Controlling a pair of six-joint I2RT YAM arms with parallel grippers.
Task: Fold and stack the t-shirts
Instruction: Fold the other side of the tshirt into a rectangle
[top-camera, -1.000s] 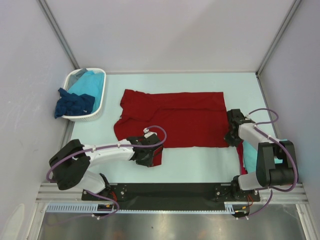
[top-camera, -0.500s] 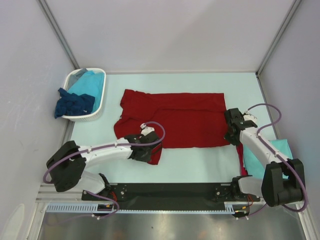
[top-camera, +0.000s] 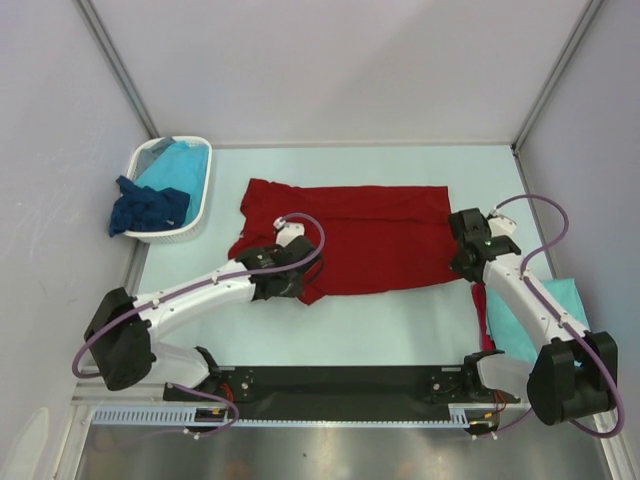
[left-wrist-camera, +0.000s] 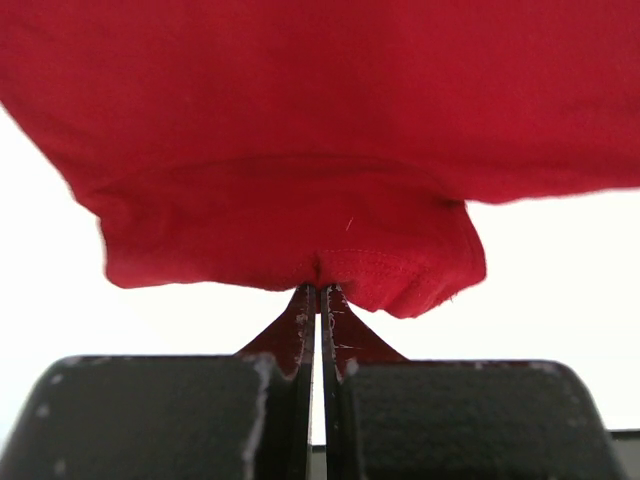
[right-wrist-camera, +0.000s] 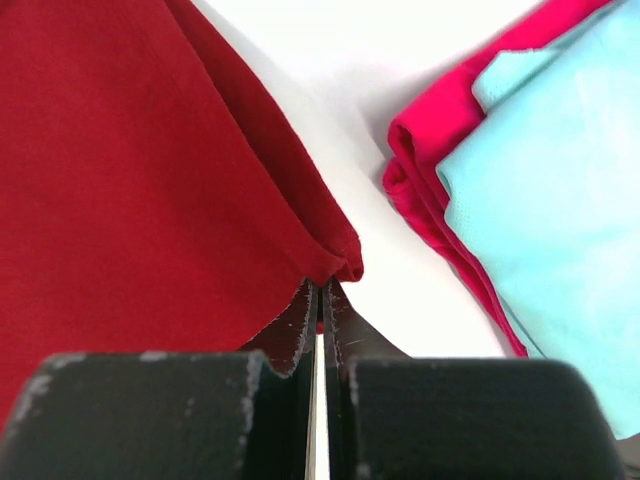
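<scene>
The left gripper (left-wrist-camera: 320, 292) is pinched tight on the dark red t-shirt (top-camera: 350, 235). A stitched edge bunches right at its tips, and the cloth hangs in a soft pouch beyond them. Seen from above, this grip sits at the lower left corner of the spread shirt. The right gripper (right-wrist-camera: 320, 288) is likewise clamped on the same shirt, its tips meeting a doubled edge at the lower right corner.

Between the two grips the shirt lies flat and wide across the middle of the table (top-camera: 400, 325), its upper edge resting on the surface.

It looks light, thin and limp, so it should sag between the grips and slide easily on the smooth table. The stitched hems and corners are the best places to hold, being thicker and less likely to slip out. Keeping both grips level and the near edge taut should give a straight fold.

At the lower right of the overhead frame, a folded turquoise t-shirt (top-camera: 540, 320) lies on a second red t-shirt (top-camera: 481, 310), beside the right arm. At the upper left, the white basket (top-camera: 203, 205) holds a loose turquoise t-shirt (top-camera: 180, 165), and a navy t-shirt (top-camera: 150, 205) spills over its rim.
</scene>
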